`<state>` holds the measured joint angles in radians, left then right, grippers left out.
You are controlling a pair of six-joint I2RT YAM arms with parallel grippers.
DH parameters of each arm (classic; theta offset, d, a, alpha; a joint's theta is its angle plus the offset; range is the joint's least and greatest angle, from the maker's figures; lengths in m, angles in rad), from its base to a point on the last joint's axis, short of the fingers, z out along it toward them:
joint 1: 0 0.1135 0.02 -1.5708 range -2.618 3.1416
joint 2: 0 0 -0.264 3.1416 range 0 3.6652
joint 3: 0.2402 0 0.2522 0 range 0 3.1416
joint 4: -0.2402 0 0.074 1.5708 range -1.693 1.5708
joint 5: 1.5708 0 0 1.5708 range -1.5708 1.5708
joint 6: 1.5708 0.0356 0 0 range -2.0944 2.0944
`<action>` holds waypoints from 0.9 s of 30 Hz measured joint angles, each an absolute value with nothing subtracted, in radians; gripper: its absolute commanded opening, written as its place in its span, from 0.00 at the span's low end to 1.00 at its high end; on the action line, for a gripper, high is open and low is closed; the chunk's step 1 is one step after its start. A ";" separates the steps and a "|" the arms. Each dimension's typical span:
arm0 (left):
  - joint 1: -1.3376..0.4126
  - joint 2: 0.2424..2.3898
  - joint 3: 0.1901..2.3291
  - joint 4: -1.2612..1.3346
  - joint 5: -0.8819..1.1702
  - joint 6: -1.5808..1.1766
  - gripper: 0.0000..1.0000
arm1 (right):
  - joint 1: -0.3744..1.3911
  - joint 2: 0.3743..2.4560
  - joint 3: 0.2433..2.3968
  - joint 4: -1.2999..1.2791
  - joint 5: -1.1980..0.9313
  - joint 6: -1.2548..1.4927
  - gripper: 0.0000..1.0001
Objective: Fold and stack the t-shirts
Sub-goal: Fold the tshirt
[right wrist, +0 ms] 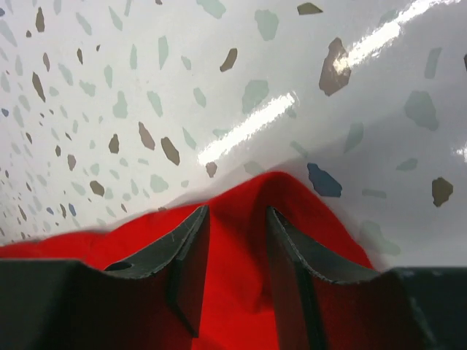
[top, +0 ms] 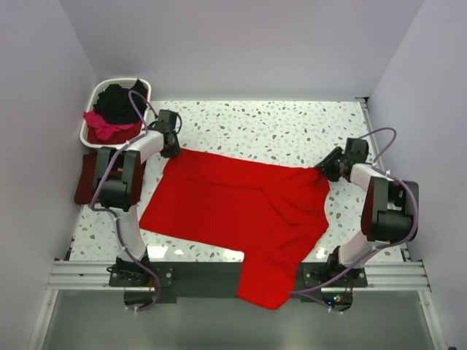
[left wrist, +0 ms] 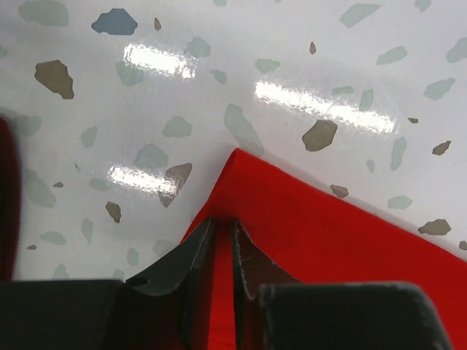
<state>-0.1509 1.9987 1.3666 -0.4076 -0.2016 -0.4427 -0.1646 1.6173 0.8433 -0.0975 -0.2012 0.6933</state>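
A bright red t-shirt lies spread across the table, with its lower part hanging over the near edge. My left gripper is shut on its far left corner, and a thin strip of red cloth sits between the nearly closed jaws of the left gripper. My right gripper is closing on the far right corner, where the cloth pulls to a point. In the right wrist view a bunched ridge of red cloth fills the gap between the right gripper's jaws. A dark maroon shirt lies at the left table edge.
A white laundry basket stands at the far left corner, holding a black shirt and a magenta-pink one. The speckled tabletop shows bare beyond the red shirt. Walls close in on the left, back and right.
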 measured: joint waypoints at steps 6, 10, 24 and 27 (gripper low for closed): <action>-0.151 2.020 1.381 -0.405 -0.206 -0.446 0.18 | -0.176 1.660 0.839 -0.006 -0.208 0.722 0.22; -0.151 2.034 1.400 -0.410 -0.215 -0.457 0.17 | -0.199 1.655 0.804 0.041 -0.201 0.737 0.00; -0.146 2.071 1.460 -0.440 -0.213 -0.503 0.19 | -0.242 1.668 0.826 0.031 -0.161 0.738 0.00; -0.141 2.114 1.528 -0.459 -0.204 -0.513 0.19 | -0.242 1.734 0.883 0.031 -0.167 0.733 0.00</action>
<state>-0.1413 2.1143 1.5284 -0.4595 -0.2043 -0.5129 -0.2424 1.7344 0.8829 0.0311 -0.1669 0.7326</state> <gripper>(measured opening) 0.187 0.014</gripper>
